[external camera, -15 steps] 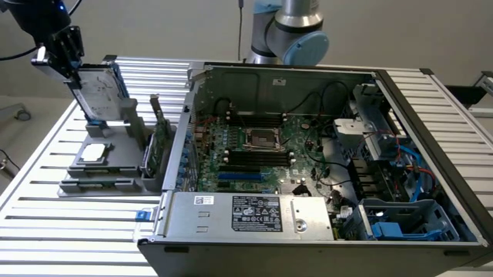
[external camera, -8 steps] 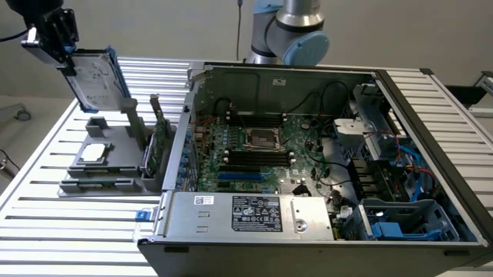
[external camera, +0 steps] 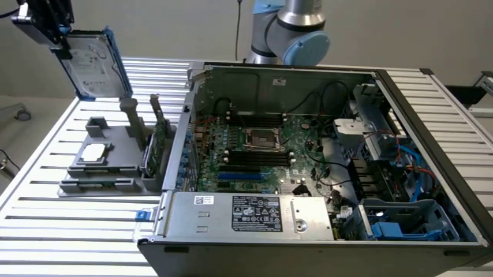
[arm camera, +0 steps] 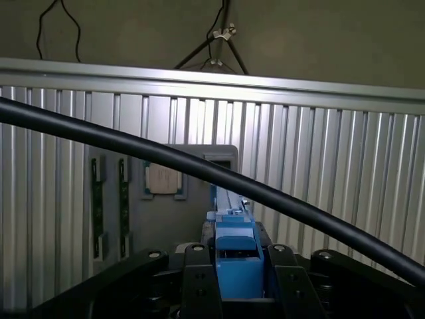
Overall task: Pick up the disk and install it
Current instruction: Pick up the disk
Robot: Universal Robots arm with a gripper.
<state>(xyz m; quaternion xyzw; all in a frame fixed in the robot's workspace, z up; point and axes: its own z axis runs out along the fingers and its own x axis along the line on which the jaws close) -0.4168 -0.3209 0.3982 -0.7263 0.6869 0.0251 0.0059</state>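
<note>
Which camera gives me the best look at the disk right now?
The exterior view: the disk is held up at that view's left, its labelled face plain. The wrist view catches it edge-on, showing its blue carrier end.

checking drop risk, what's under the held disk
The disk, in the gripper, hangs over the grey fixture and slatted table. The disk itself hides the spot directly beneath.
</note>
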